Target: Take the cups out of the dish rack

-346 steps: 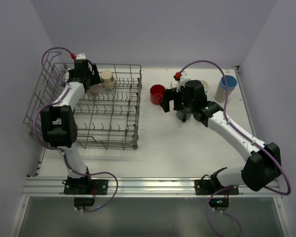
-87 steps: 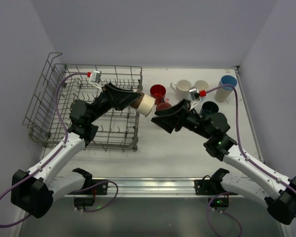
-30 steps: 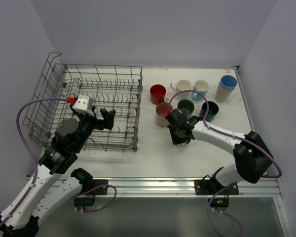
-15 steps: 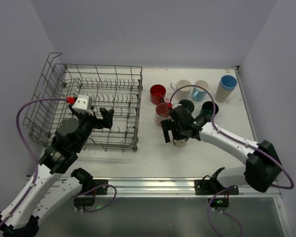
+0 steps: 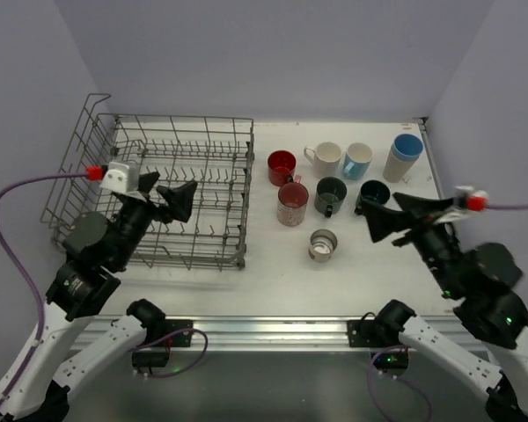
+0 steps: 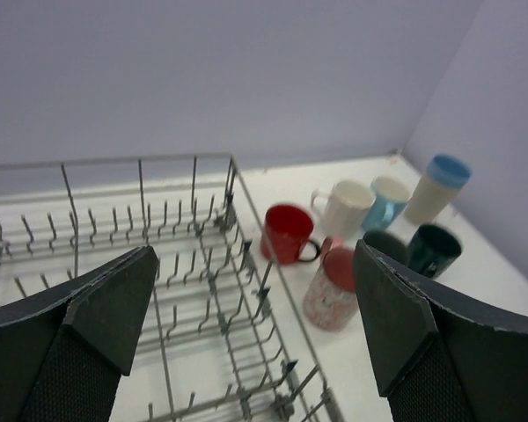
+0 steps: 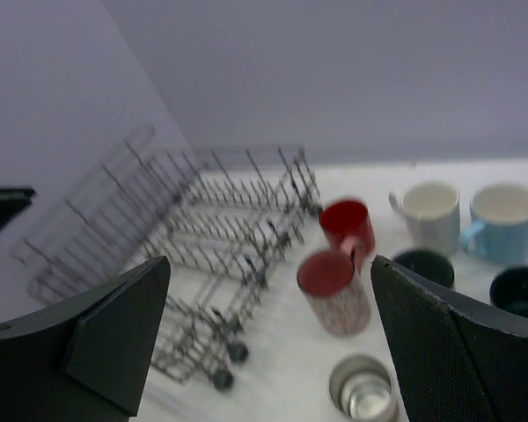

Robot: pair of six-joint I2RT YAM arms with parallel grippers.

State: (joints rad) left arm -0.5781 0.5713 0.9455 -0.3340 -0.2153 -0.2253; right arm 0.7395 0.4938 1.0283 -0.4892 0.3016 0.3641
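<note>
Rack (image 5: 185, 116): grey wire basket on the left half of the table (image 5: 273, 277), raised wire end at its far left.
Far row of cups: red mug (image 5: 282, 167), cream mug (image 5: 327, 158), light-blue mug (image 5: 358, 160) and blue-topped tumbler (image 5: 403, 156), left to right, on the table right of the rack.
Middle row: pink cup (image 5: 292, 204), grey mug (image 5: 331, 195), teal mug (image 5: 372, 195).
Nearest cup: small grey cup (image 5: 322, 244), upright, apart from the rest.
Left claw (image 6: 255, 255): wide, holding nothing, raised over the rack.
Right claw (image 7: 271, 264): wide, holding nothing, raised, facing the cups and rack.
</note>
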